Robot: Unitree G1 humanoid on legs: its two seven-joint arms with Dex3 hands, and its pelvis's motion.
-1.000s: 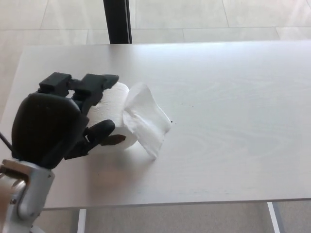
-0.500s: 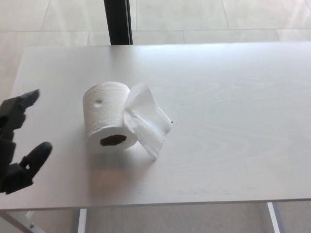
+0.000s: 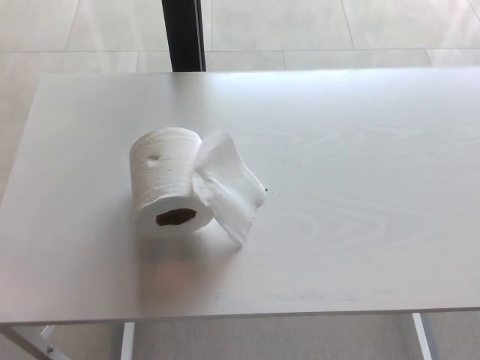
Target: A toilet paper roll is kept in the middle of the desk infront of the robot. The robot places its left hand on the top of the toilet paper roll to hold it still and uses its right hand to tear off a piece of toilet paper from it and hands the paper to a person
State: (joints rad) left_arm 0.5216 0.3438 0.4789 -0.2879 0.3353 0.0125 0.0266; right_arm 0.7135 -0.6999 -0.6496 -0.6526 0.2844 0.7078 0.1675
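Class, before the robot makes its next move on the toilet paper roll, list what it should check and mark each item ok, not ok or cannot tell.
1. Toilet paper roll on the desk: ok.
2. Roll lying on its side, core facing the camera: ok.
3. Loose paper tail free on the roll's right side: ok.
4. Left hand on top of roll: not ok, not in view.
5. Right hand near tail: not ok, not in view.
6. Person ready to receive: cannot tell.

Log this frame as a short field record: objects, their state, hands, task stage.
roll: lying on its side, core hole facing the camera
loose sheet: hanging off the roll's right side, crumpled, not torn off
desk: white, holds only the roll
robot hands: neither in view
person: none in view
stage: roll unheld, tearing not begun
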